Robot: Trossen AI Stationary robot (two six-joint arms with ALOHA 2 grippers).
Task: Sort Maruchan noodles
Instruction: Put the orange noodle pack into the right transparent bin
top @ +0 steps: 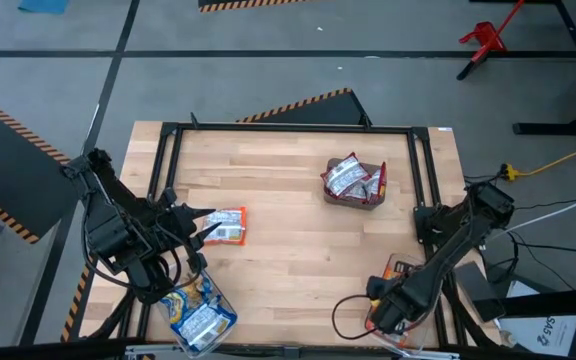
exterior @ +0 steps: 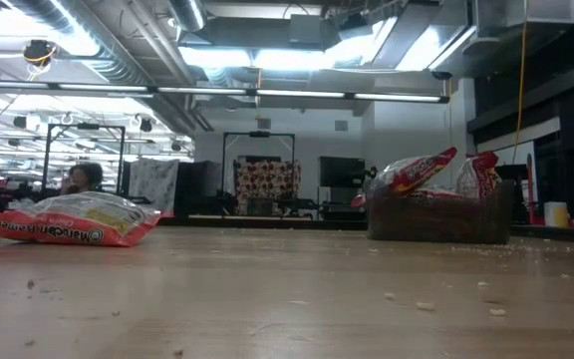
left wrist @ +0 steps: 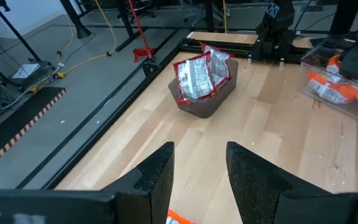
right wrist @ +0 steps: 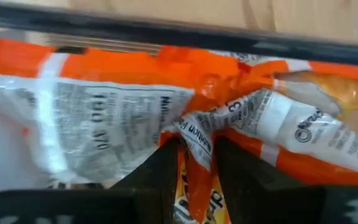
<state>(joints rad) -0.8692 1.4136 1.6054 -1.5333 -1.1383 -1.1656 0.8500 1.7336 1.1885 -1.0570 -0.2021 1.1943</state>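
Observation:
One orange Maruchan packet (top: 226,225) lies flat on the table, also seen in the low view (exterior: 68,221). My left gripper (top: 204,227) hangs open just left of it; a sliver of that packet (left wrist: 180,218) peeks out under its fingers. Red packets stand in a dark brown bin (top: 353,183), blue-yellow ones in a bin (top: 202,316) at the near left edge. My right gripper (top: 386,308) reaches down into the orange packets' bin (left wrist: 344,87) at the near right corner, part open around an orange packet (right wrist: 135,106). My right gripper has a crumpled ridge (right wrist: 197,146) of the orange packet between its two fingers (right wrist: 165,171), coming from above and pointing down into the bin. The packet lies among other orange packets there.
A dark metal frame (top: 288,128) runs around the far and side edges of the table. Bare wood lies between the three bins. A red stand (top: 483,38) and cables (top: 558,155) are on the floor beyond the table. A person (exterior: 83,178) sits far off in the room.

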